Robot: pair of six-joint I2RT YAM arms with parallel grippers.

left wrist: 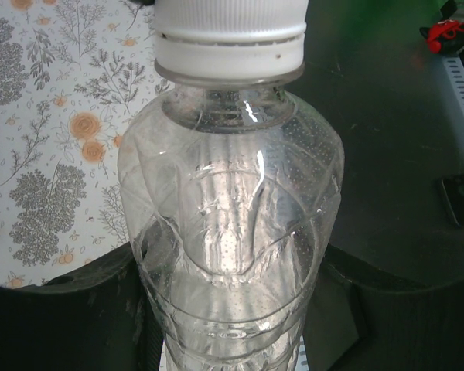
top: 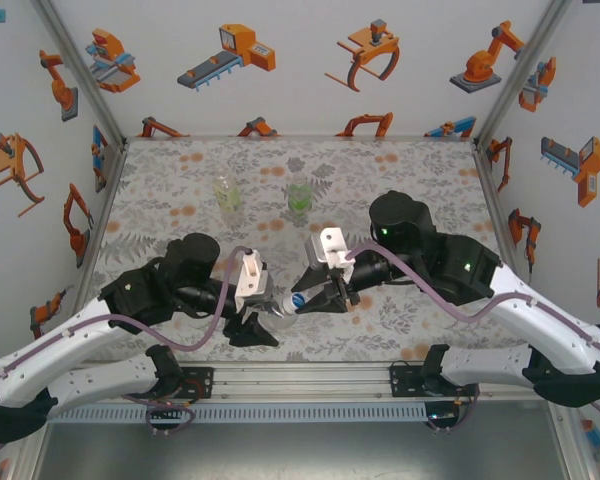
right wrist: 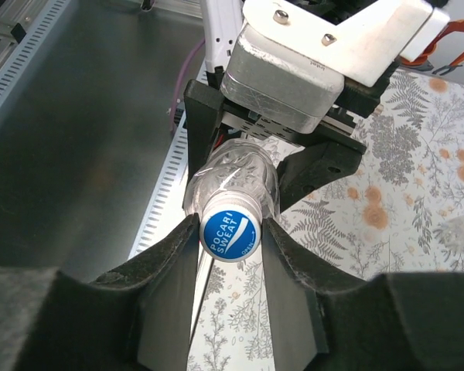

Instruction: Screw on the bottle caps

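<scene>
My left claw [top: 261,320] grips the bottle [top: 280,309] round its body, on its side near the desk's [top: 400,180] 6 o'clock edge. The bottle's long axis runs from 8 to 2 o'clock, with the cap [right wrist: 230,232] leading. My right claw [top: 317,297] reaches in from 3 o'clock along that axis, its fingers part open at the cap's sides, so I judge a pinch comes next.

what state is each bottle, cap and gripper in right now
colourless clear plastic bottle: held sideways between the grippers
blue-topped white plastic cap: seated on that bottle's neck, tightness unclear
left gripper: shut on the colourless bottle's body
right gripper: part open around the cap
clear plastic bottle of yellowish liquid: standing upright, untouched, capping unclear
clear plastic bottle of green liquid: standing upright, untouched, capping unclear
</scene>
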